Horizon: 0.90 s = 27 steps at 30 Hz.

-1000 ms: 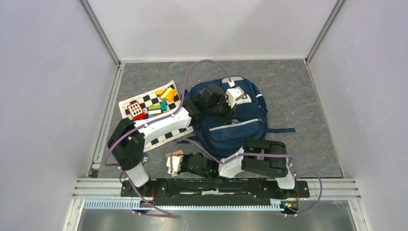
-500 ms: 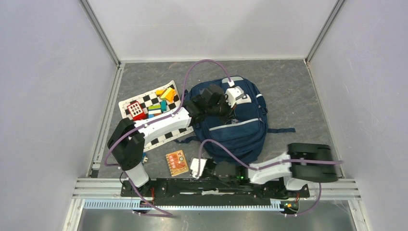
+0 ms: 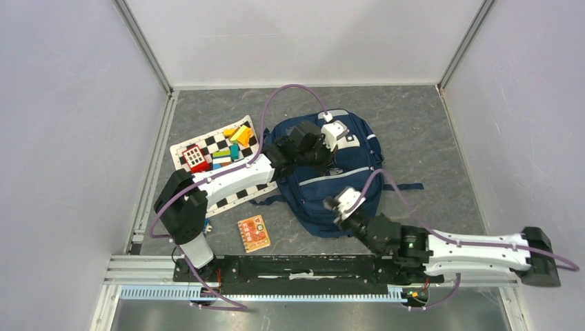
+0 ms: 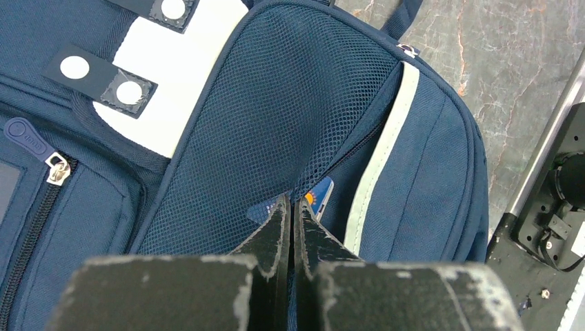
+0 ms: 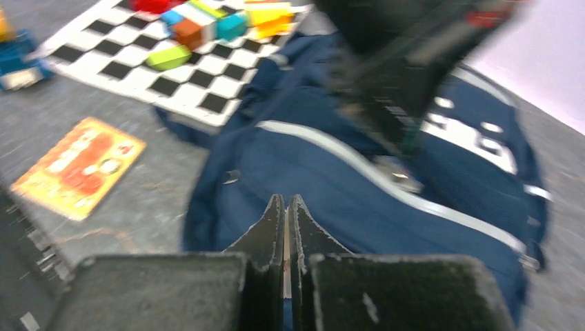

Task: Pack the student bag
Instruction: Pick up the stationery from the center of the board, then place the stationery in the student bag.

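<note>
**Non-Task Items Present in the Work Area**

A grey marbled tabletop (image 3: 428, 138) carried all the items, enclosed by plain white walls (image 3: 303, 41) and edged with aluminium rails (image 3: 153, 165). A black-and-white checkerboard mat (image 3: 215, 141) lay flat at the left, turned at an angle to the rails. A red block with a white grid face (image 3: 195, 158) rested on the mat's left part. Green and teal blocks (image 3: 222, 157) sat just beside it, and yellow and orange blocks (image 3: 238, 133) lay towards the mat's far corner. An orange printed card (image 3: 253, 233) lay flat on the tabletop, nearer than the mat and apart from it. The right wrist view showed a small blue object (image 5: 19, 65) off the mat's edge, too blurred to identify.
</note>
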Available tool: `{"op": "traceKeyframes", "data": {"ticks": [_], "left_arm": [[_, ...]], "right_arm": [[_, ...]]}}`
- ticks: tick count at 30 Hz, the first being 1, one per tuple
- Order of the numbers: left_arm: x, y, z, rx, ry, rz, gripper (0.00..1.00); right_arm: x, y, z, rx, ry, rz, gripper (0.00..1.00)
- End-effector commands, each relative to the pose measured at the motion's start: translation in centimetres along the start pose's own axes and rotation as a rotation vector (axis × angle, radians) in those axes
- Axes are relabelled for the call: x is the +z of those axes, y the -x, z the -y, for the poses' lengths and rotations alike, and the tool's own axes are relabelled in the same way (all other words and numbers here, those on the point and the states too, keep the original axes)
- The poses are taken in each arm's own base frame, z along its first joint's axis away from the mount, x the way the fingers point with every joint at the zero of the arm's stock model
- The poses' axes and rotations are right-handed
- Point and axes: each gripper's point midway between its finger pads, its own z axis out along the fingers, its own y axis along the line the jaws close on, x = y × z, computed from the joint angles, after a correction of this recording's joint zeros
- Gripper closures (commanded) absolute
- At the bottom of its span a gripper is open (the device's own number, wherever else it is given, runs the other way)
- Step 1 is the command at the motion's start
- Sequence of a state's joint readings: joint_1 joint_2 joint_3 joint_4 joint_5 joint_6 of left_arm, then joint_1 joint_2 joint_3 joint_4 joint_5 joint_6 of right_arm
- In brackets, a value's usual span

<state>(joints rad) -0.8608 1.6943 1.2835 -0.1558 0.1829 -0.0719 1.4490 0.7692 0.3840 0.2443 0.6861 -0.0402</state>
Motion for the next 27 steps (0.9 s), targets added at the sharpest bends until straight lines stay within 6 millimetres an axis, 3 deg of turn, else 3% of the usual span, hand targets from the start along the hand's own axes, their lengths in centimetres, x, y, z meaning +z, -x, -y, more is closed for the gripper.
{"op": "traceKeyframes", "data": {"ticks": [1, 5, 11, 20, 27], "left_arm": [[-1.7, 3.9, -2.0, -0.025, 0.105, 0.133, 0.98], [-1.7, 3.9, -1.7, -0.032, 0.088, 0.138, 0.98], [-2.2, 4.1, -1.2, -0.037, 0.069, 0.148, 0.98], [-2.4, 4.2, -0.9, -0.034, 0.057, 0.15, 0.98], [-2.9, 4.9, -0.9, -0.038, 0.058, 0.168, 0.98]], "right_arm": [[-1.1, 0.6, 6.3, 0.014, -0.173, -0.049, 1.0], [-1.2, 1.2, 10.3, -0.049, -0.277, -0.084, 1.0], [0.9, 1.1, 12.9, -0.079, -0.297, -0.089, 1.0], [3.8, 0.3, 13.1, -0.066, -0.203, 0.011, 1.0], [5.1, -2.1, 11.2, -0.041, -0.102, -0.002, 1.0]]}}
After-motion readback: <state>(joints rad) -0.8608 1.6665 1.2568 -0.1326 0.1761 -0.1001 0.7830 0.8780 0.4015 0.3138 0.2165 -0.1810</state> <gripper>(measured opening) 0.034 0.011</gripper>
